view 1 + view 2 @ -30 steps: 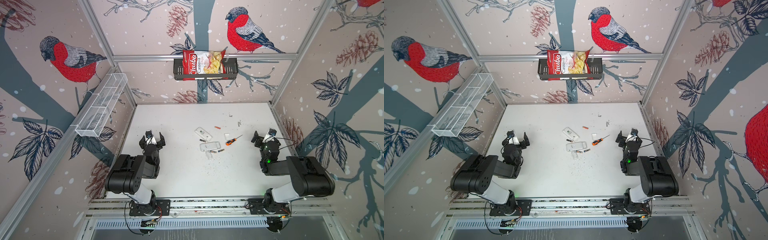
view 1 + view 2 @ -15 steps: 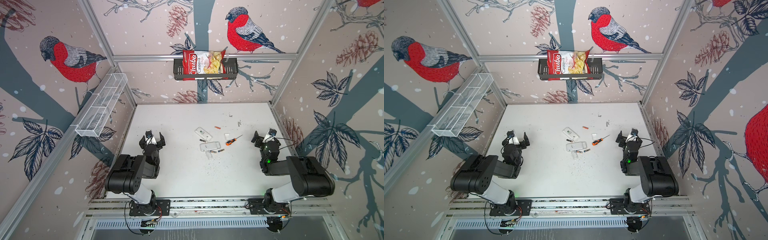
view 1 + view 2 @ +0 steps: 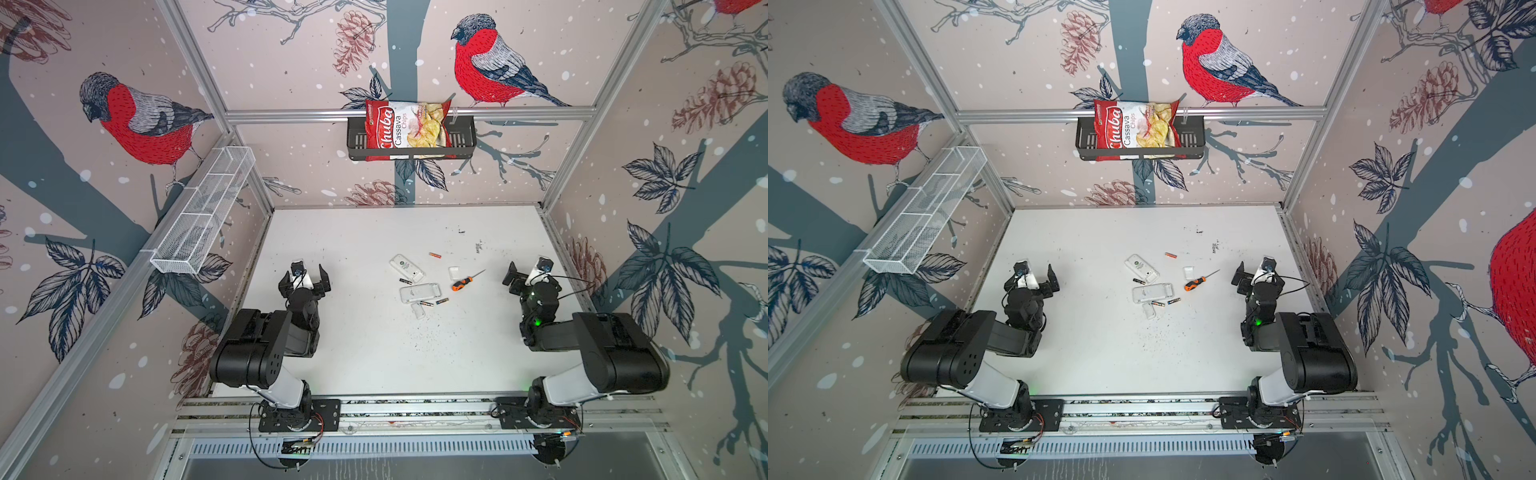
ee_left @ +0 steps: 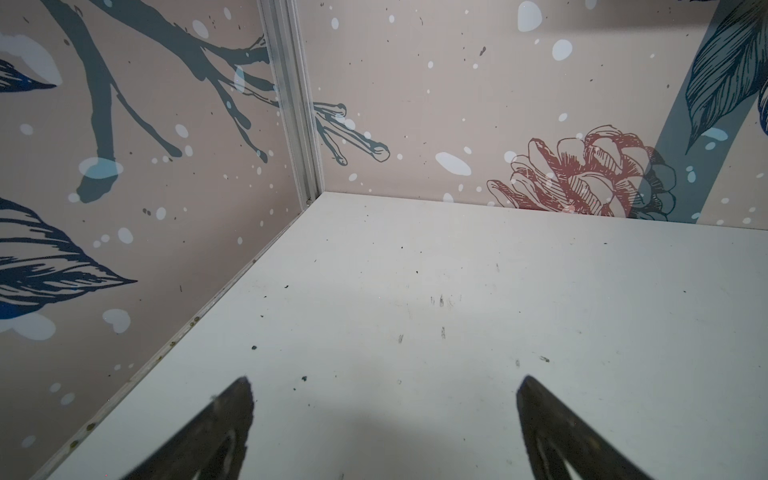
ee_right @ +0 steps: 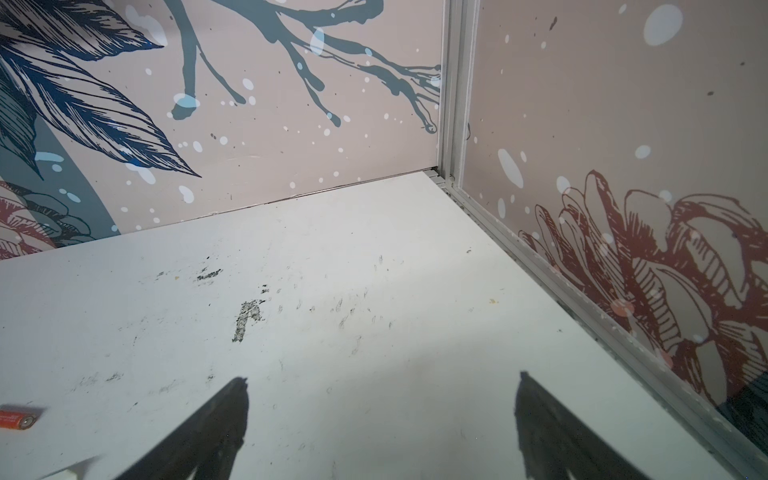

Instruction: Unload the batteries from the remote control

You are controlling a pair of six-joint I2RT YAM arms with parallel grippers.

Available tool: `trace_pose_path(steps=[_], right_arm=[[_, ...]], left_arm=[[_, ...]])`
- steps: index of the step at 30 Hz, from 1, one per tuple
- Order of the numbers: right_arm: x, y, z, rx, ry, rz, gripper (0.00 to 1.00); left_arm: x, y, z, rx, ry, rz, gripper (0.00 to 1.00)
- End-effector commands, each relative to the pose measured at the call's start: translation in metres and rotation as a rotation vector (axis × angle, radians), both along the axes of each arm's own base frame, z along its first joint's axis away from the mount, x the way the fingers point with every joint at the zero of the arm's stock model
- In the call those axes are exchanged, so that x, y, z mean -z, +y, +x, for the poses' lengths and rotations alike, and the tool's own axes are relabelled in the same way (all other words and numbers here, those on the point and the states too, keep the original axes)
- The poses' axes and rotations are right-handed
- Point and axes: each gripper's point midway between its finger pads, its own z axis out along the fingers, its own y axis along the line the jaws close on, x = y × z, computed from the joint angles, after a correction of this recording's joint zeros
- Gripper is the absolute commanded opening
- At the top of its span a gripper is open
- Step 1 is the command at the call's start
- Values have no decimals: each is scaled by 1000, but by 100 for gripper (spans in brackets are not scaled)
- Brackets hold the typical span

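Note:
Two white remote controls lie mid-table in both top views, one (image 3: 406, 268) slanted and one (image 3: 419, 293) nearer me. The batteries are loose on the table: an orange-red one (image 3: 434, 255) (image 5: 16, 417) behind the remotes, a dark one (image 3: 405, 281) between them, and two dark ones (image 3: 427, 304) (image 3: 442, 300) by the nearer remote. My left gripper (image 3: 305, 277) (image 4: 384, 382) is open and empty over bare table at the left. At the right, my right gripper (image 3: 528, 272) (image 5: 382, 380) is also open and empty.
An orange-and-black screwdriver (image 3: 465, 281) lies right of the remotes. Nearby are a small white cover piece (image 3: 454, 272) and another white piece (image 3: 418, 311). A black wall basket (image 3: 465, 141) holds a chips bag, and a white wire shelf (image 3: 199, 220) hangs on the left wall.

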Motion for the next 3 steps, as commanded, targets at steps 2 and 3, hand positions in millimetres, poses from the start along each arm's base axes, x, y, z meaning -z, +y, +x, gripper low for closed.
trace_pose_path(steps=[2, 3], right_arm=[[-4, -2, 0, 12, -16, 0, 99], [-4, -1, 0, 12, -17, 0, 99]], left_arm=[[-4, 1, 1, -6, -15, -4, 98], [-5, 1, 1, -6, -18, -4, 97]])
